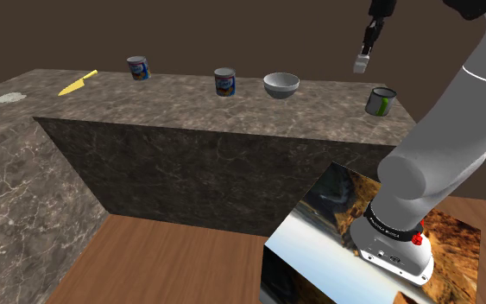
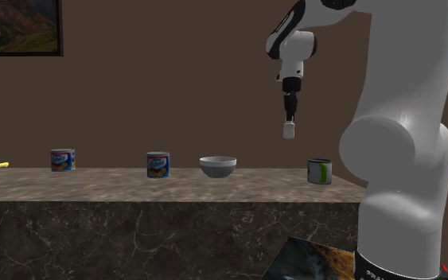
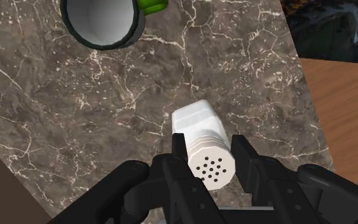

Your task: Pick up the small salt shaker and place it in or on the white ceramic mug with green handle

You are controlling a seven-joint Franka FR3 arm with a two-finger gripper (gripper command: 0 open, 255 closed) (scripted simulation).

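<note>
My black gripper point(image 3: 210, 156) is shut on a small white salt shaker point(image 3: 203, 140), clasping it near its perforated cap. The shaker point(image 1: 362, 61) hangs high in the air above the marble counter point(image 1: 189, 95), also seen as the shaker point(image 2: 289, 128) under the gripper point(image 2: 290, 111). The mug point(image 1: 381, 101) with a green handle stands on the counter below and toward the shoulder view's right of the shaker. In the second exterior view the mug point(image 2: 319, 170) sits lower right of the shaker. The mug's open mouth point(image 3: 102, 21) faces up, ahead of the fingers.
A grey bowl point(image 1: 280, 84), two labelled cans point(image 1: 224, 81) point(image 1: 138, 67) and a yellow knife point(image 1: 78, 83) stand along the counter. A round pale disc point(image 1: 9, 98) lies at the counter's far left. Wooden floor point(image 1: 172, 259) lies below.
</note>
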